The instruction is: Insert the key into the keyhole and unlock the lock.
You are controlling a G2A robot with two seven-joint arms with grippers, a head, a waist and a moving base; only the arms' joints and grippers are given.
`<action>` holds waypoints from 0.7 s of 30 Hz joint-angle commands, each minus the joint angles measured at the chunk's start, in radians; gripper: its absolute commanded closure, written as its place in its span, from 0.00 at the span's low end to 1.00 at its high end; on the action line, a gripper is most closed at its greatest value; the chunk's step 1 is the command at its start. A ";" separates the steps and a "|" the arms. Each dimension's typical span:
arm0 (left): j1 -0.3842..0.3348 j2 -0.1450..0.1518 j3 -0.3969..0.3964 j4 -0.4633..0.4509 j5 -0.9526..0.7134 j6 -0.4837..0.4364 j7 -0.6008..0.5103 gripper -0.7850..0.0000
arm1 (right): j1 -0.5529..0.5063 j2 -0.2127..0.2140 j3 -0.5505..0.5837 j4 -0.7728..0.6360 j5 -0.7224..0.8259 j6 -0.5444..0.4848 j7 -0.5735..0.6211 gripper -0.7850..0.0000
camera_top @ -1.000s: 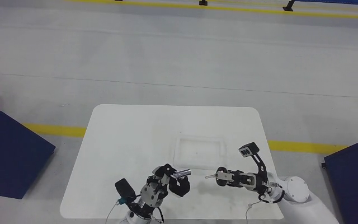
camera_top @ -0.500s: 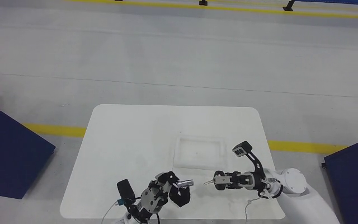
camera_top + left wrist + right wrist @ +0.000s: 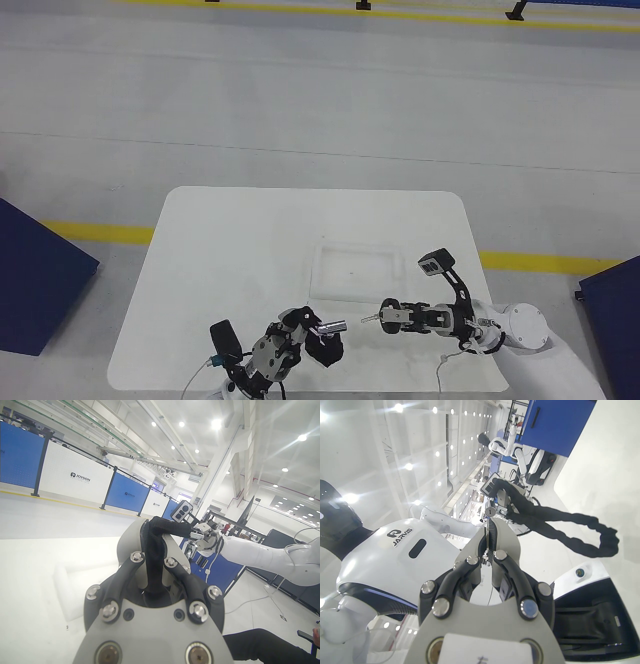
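My left gripper [image 3: 316, 332] hangs over the table's near edge, shut on the lock [image 3: 331, 325], whose silver cylinder points right. In the left wrist view the lock's black braided cable [image 3: 155, 550] runs between the fingers of the left gripper [image 3: 153, 540] up to the chrome head [image 3: 197, 532]. My right gripper [image 3: 390, 317] is shut on the key [image 3: 370, 319], with the blade pointing left at the cylinder across a small gap. In the right wrist view the key [image 3: 489, 531] sits edge-on in the right gripper [image 3: 491, 527], its tip just short of the round keyhole [image 3: 490, 510]. The cable loop [image 3: 572, 532] hangs beside it.
A shallow white tray [image 3: 355, 270] lies on the white table [image 3: 220, 260] just beyond both grippers. Dark blue panels [image 3: 35, 275] stand on the floor at the left and right of the table.
My left gripper has moved with the lock toward the table's near edge. The right gripper followed with the key, and the gap between key tip and cylinder has narrowed slightly.
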State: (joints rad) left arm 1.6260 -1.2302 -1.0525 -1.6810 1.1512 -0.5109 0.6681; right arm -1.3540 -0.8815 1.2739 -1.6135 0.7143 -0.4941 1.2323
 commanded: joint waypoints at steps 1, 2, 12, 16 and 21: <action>0.000 0.000 0.000 0.000 0.000 0.000 0.000 1.00 | -0.013 -0.001 0.008 -0.019 -0.024 -0.029 -0.020 1.00; 0.000 0.000 0.000 0.000 0.000 0.000 0.000 1.00 | -0.019 -0.001 0.012 -0.026 -0.040 -0.043 -0.031 1.00; 0.000 0.000 0.000 0.000 0.000 0.000 0.000 1.00 | -0.055 -0.006 0.012 -0.068 -0.103 -0.071 -0.087 1.00; 0.000 0.000 0.000 0.000 0.000 0.000 0.000 1.00 | -0.055 -0.009 0.008 -0.074 -0.102 -0.067 -0.092 1.00; 0.000 0.000 0.000 0.000 0.000 0.000 0.000 1.00 | -0.051 -0.012 0.004 -0.078 -0.111 -0.063 -0.093 1.00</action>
State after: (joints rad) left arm 1.6260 -1.2302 -1.0525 -1.6810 1.1512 -0.5109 0.6681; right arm -1.4058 -0.8930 1.2783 -1.6913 0.6046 -0.5589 1.1394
